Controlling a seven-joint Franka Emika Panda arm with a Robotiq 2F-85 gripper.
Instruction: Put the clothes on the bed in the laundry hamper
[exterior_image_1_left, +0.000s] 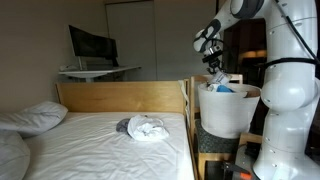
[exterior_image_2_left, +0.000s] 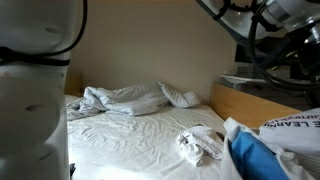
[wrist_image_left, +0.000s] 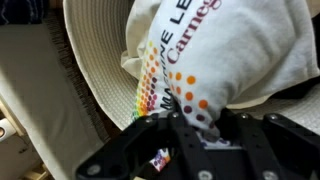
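Gripper (wrist_image_left: 188, 122), black and two-fingered, is closed on a white shirt (wrist_image_left: 215, 50) printed with red lettering and rows of coloured dots, and the cloth bunches up where it passes between the fingers. Seen from the wrist, the shirt hangs inside the laundry hamper (wrist_image_left: 92, 70), whose thick white rim curves round its left side. In an exterior view the gripper (exterior_image_1_left: 213, 68) hangs just above the open top of the hamper (exterior_image_1_left: 228, 112), a large round white tub standing just beside the bed (exterior_image_1_left: 90, 150), outside its wooden end board (exterior_image_1_left: 188, 115). White fabric with a blue patch shows at the hamper's rim. More clothes (exterior_image_1_left: 147, 128), a small heap of white and grey pieces, lie on the sheet near the corner of the bed closest to the hamper. The same heap (exterior_image_2_left: 200, 145) shows in both exterior views. Plump white pillows (exterior_image_1_left: 30, 118) rest at the opposite edge of the bed. A white garment with dark letters and a blue part (exterior_image_2_left: 272, 148) fills the lower right of an exterior view. It may be the held shirt, but the blur leaves that unsure.
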